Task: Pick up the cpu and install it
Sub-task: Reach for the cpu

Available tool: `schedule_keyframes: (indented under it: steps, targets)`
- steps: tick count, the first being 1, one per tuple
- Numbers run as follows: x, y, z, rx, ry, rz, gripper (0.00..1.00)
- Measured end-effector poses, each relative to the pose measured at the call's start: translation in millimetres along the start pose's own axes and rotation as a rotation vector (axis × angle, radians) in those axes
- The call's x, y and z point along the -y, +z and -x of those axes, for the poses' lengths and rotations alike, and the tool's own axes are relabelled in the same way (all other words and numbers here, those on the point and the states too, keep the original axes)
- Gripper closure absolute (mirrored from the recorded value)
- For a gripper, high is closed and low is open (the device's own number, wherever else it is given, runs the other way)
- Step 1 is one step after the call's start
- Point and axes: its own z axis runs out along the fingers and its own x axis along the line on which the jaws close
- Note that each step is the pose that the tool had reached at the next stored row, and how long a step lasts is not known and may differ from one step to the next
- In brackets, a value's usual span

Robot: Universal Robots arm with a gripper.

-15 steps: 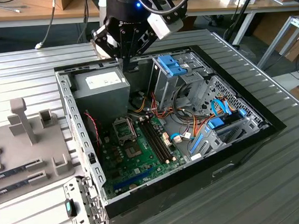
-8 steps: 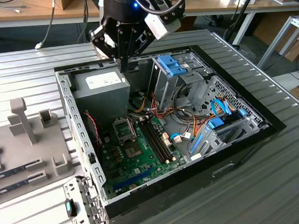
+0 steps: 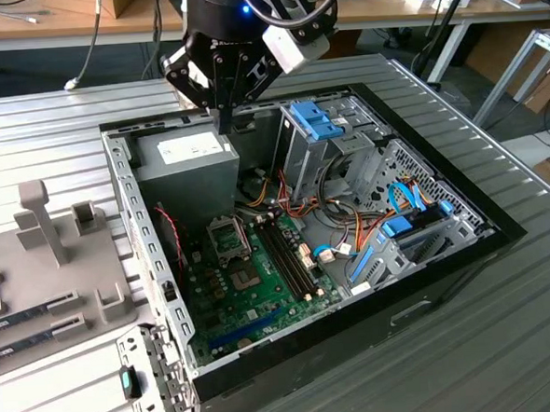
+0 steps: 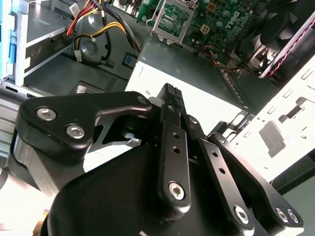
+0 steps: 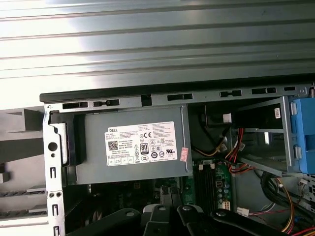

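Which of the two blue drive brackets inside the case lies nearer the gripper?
The blue bracket on the tall drive cage, just beside the gripper over the power supply; the other blue bracket lies farther off, toward the exterior view's right.

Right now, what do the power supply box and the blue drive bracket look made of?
Power supply box: likely sheet metal, matt grey, flat folded panels, stuck-on white label. Blue drive bracket: probably moulded plastic, uniform bright colour, ribbed shape.
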Motion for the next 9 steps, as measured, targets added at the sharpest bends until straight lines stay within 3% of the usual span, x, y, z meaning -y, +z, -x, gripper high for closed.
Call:
schedule_keyframes:
  steps: [9]
  targets:
    - [0.4,-0.2,-5.2,-0.0001,0.000,-0.0001,0.89]
